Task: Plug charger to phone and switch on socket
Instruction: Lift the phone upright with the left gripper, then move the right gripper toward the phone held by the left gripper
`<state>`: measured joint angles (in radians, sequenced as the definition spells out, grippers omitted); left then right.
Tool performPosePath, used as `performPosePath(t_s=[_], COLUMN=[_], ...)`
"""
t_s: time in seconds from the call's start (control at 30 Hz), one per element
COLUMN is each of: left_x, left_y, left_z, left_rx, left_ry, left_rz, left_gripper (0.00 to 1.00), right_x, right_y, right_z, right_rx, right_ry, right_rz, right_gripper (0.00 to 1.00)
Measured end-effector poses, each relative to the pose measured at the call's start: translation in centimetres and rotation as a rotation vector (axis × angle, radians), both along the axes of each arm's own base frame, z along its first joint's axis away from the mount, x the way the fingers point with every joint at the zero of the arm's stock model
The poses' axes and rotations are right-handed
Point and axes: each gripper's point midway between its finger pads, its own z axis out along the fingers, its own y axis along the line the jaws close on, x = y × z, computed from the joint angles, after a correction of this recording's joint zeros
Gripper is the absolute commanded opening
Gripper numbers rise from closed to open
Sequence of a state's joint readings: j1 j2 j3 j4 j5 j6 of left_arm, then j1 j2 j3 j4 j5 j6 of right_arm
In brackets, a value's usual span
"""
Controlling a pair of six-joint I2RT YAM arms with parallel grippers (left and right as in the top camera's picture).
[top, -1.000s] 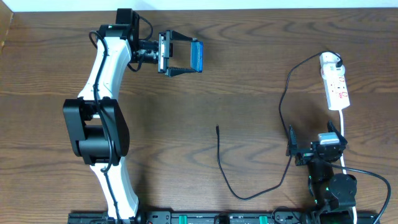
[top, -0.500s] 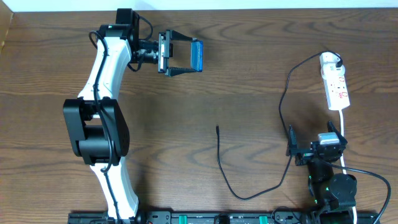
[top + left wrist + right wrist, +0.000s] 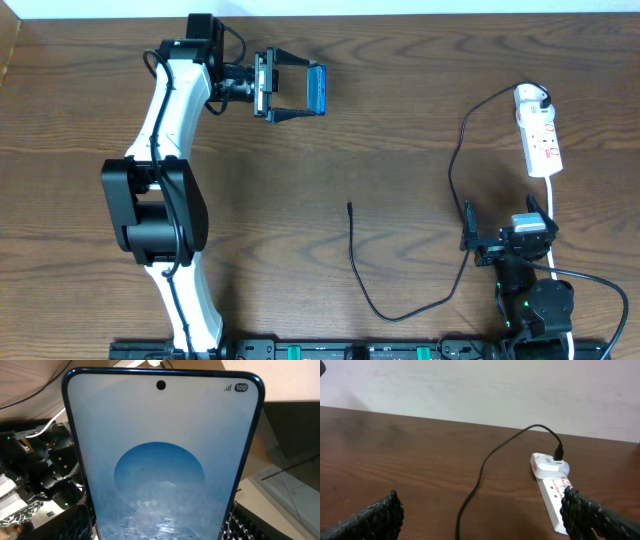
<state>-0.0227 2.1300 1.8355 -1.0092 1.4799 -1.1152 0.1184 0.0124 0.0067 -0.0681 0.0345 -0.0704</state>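
Left arm is reaching out to the far side of the table (image 3: 300, 180), and the left gripper (image 3: 314, 90) is clamping the phone (image 3: 317, 90) between its fingers. From overhead the phone is showing only as a thin blue edge. In the left wrist view its blue screen (image 3: 160, 460) is facing the camera and filling the shot, with a dark finger pad (image 3: 75, 527) pressing at each lower edge.

The charger (image 3: 452, 170) is lying loose on the wood. Its small plug tip (image 3: 349, 206) is sitting mid-table, well apart from the phone. The black cable is looping toward the near edge, then climbing past the left side of the right gripper (image 3: 503, 225) to the white adapter (image 3: 528, 97), which is sitting in the far end of the socket (image 3: 542, 140).

The right gripper is standing wide and holding nothing, near the front edge. In its own view the socket (image 3: 554, 495) is lying ahead to the right, touching nothing but its adapter (image 3: 547, 462). The socket's white cord (image 3: 552, 205) is trailing down beside the right arm
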Motion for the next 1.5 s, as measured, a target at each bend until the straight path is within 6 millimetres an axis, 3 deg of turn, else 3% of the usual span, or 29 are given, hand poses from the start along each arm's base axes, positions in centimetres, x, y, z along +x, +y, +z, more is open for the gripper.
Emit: performPosePath(t_s=[0.47, 0.83, 1.1, 1.17, 1.3, 1.5], left_x=[0.1, 1.1, 3.5, 4.1, 4.9, 5.2], left_y=[0.1, 1.7, 3.4, 3.7, 3.9, 4.0], left_z=[-0.4, -5.3, -7.6, -7.7, -7.7, -7.7], left_rx=[0.026, 0.330, 0.513, 0.532, 0.552, 0.558], left_ry=[-0.067, -0.104, -0.212, -0.243, -0.281, -0.296], left_rz=[-0.006, 0.032, 0.085, 0.097, 0.113, 0.119], left_gripper=[0.07, 0.07, 0.08, 0.08, 0.08, 0.07], right_x=[0.0, 0.0, 0.0, 0.1, -0.3, -2.3], right_y=[0.0, 0.0, -0.1, -0.2, -0.6, -2.4], right_z=[0.0, 0.0, 0.3, 1.6, 6.3, 12.4], right_rx=[0.000, 0.000, 0.001, 0.007, 0.032, 0.085], right_ry=[0.000, 0.000, -0.013, -0.064, -0.255, -0.514], right_rz=[0.000, 0.000, -0.005, -0.011, -0.032, -0.124], right_gripper=[0.99, 0.99, 0.99, 0.99, 0.99, 0.99])
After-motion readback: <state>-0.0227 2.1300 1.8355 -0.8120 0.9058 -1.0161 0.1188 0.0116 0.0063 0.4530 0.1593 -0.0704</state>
